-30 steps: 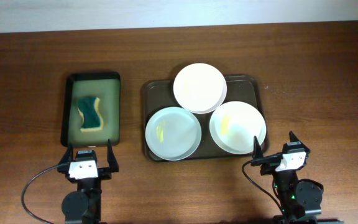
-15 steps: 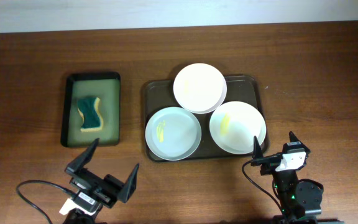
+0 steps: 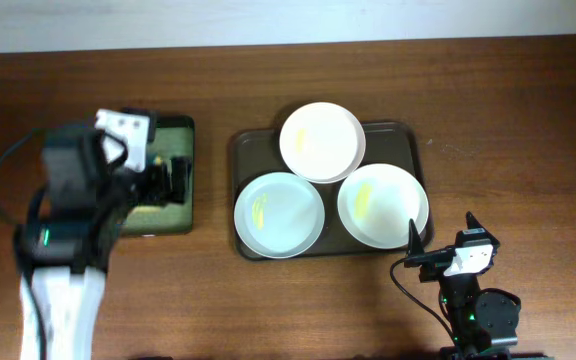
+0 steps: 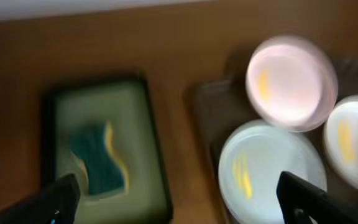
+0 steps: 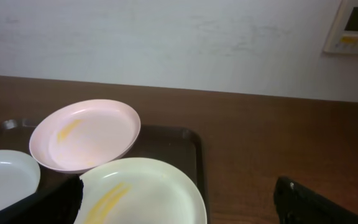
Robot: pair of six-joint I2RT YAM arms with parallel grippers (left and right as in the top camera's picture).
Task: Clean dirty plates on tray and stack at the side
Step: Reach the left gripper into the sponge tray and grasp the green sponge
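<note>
Hanging back at the near edge of the counter (image 3: 528, 120), the right jaws are spread wide with nothing in them. Just ahead of them sits the dark brown tray (image 3: 408, 138) with all three plates on it. The right plate (image 3: 383, 205) is closest to them, with a yellow smear on its face, and the left plate (image 3: 279, 214) lies off to their left, smeared too. Past both, the far plate (image 3: 321, 141) overlaps their rims and sticks out over the tray's back rim, with a fainter yellow mark.

Over on the other side, the left jaws are gaping open too, empty, up above the small black tray (image 3: 175, 127). The green-and-yellow sponge (image 4: 97, 163) lies in it, right below them. That wrist view is pretty blurry though.
</note>
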